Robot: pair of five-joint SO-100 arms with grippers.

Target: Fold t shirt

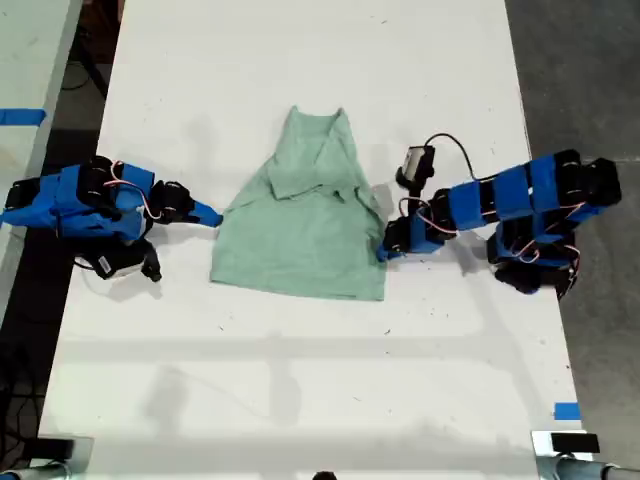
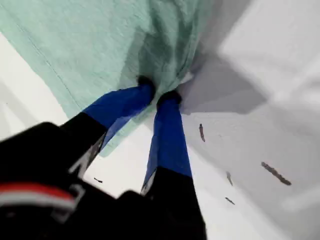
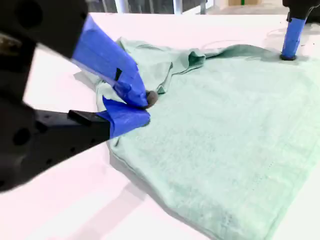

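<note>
The t shirt [image 1: 300, 225] lies mid-counter [image 1: 300, 380]. My first gripper [image 2: 159, 95] pinches its edge at the exterior view's right; my second gripper [image 3: 142, 107], nearly closed, is by the opposite edge, not holding it.

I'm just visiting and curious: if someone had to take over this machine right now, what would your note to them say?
My first claw: shut on the shirt's edge, on the exterior view's right.
My second claw: shut on nothing, by the opposite edge, on the exterior view's left.
Shirt: lies mid-table, lower part flat, upper part bunched and narrowed with cloth turned in.
Done: one edge gripped; upper part looks partly folded.
Left: probably the main fold and tidying.
</note>
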